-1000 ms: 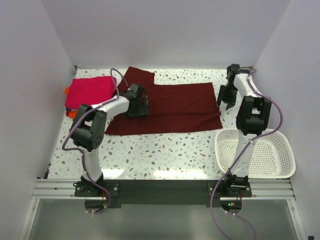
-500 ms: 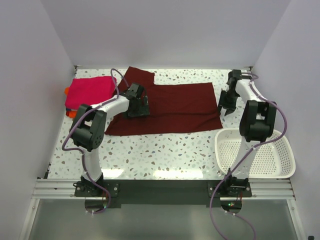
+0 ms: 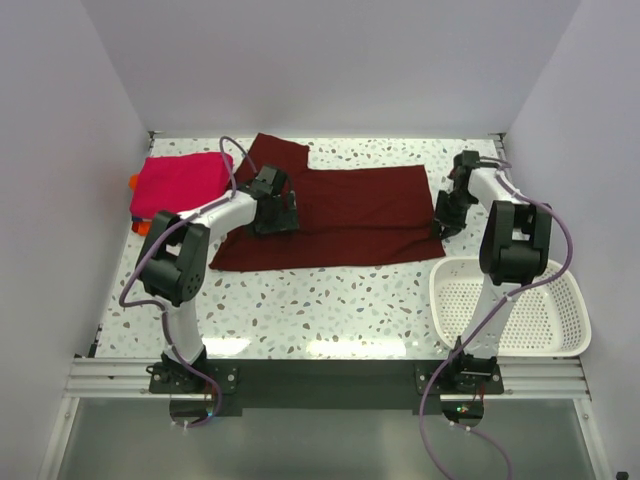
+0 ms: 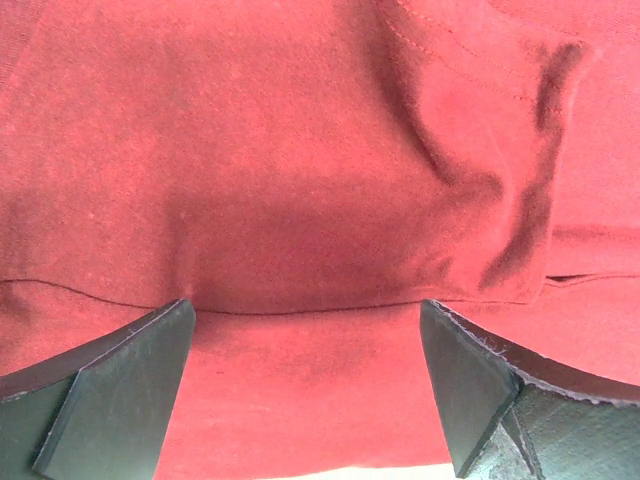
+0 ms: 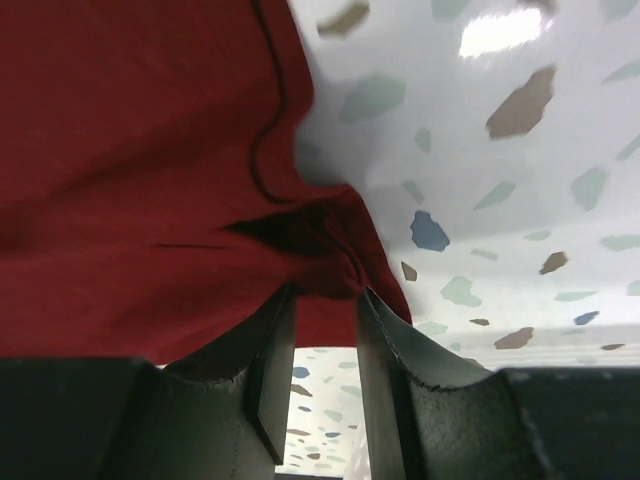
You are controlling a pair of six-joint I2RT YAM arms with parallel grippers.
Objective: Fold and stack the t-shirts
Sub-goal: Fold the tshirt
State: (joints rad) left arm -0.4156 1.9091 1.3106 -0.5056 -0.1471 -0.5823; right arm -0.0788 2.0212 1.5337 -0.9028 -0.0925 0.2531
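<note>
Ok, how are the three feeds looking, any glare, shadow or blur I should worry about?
Top external: sharp and even, with bright glare patches on the table near the front edge. Left wrist: in focus, the maroon t-shirt fills it, with a dark shadow across its middle. Right wrist: soft and slightly smeared, one glare spot on the table top right.

A dark maroon t-shirt (image 3: pixel 350 215) lies partly folded toward twelve o'clock on the table. One sleeve sticks out toward eleven o'clock, and the three o'clock edge is puckered. At ten o'clock a bright pink t-shirt (image 3: pixel 180 183), folded into a rectangle, rests on an orange t-shirt (image 3: pixel 136 183) peeking out beneath.
</note>
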